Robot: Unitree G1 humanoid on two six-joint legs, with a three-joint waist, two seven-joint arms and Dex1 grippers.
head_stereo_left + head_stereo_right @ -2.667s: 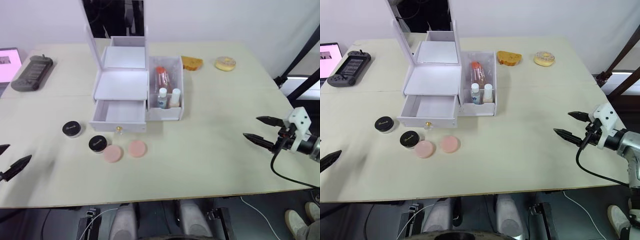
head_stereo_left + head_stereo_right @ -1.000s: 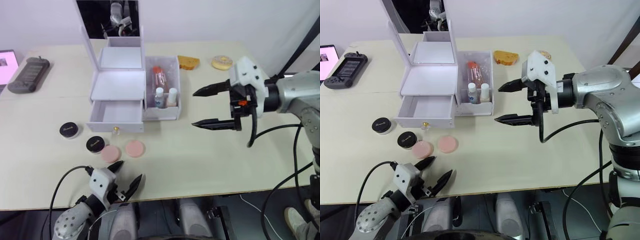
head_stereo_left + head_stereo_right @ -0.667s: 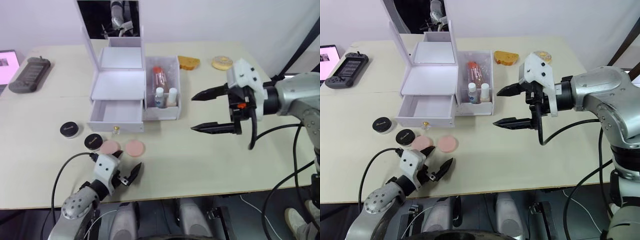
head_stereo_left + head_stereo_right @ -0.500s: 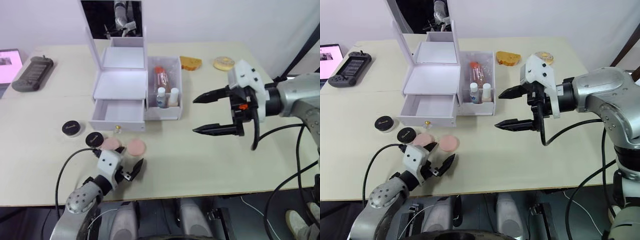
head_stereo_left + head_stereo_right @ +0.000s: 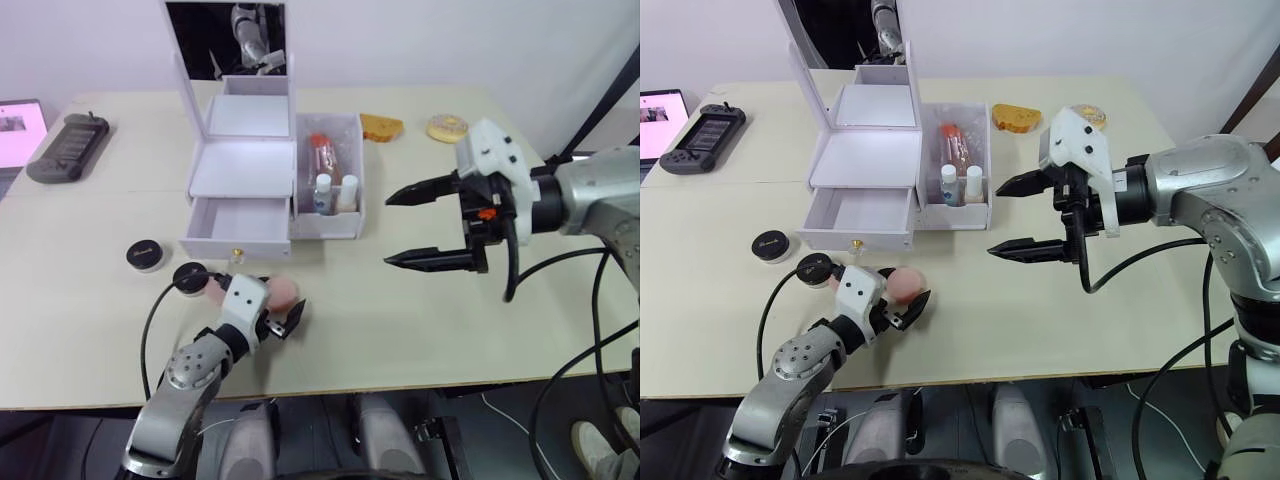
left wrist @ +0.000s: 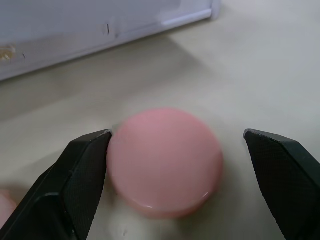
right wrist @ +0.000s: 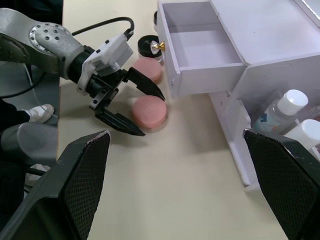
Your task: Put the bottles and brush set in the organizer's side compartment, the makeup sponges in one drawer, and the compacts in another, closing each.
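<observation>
Pink against the pale table (image 5: 420,330), one makeup sponge (image 6: 165,161) lay flat between the spread fingers of the left gripper (image 7: 131,106), one finger (image 6: 85,170) touching its edge and the other standing off. The left arm reached low over the near edge of the table, its gripper just in front of the organizer (image 5: 250,175), whose lower drawer (image 5: 240,225) stood open. The second sponge (image 7: 148,69) lay just beside, near a black compact (image 5: 188,275); the other compact (image 5: 146,253) sat further to the left. Both bottles (image 5: 334,192) stood in the side compartment (image 5: 330,180) along with the brush set (image 5: 322,155). The right gripper (image 5: 430,225) hung above the table to the right of the organizer, well apart from it, its fingers wide open and empty, pointing toward the box.
</observation>
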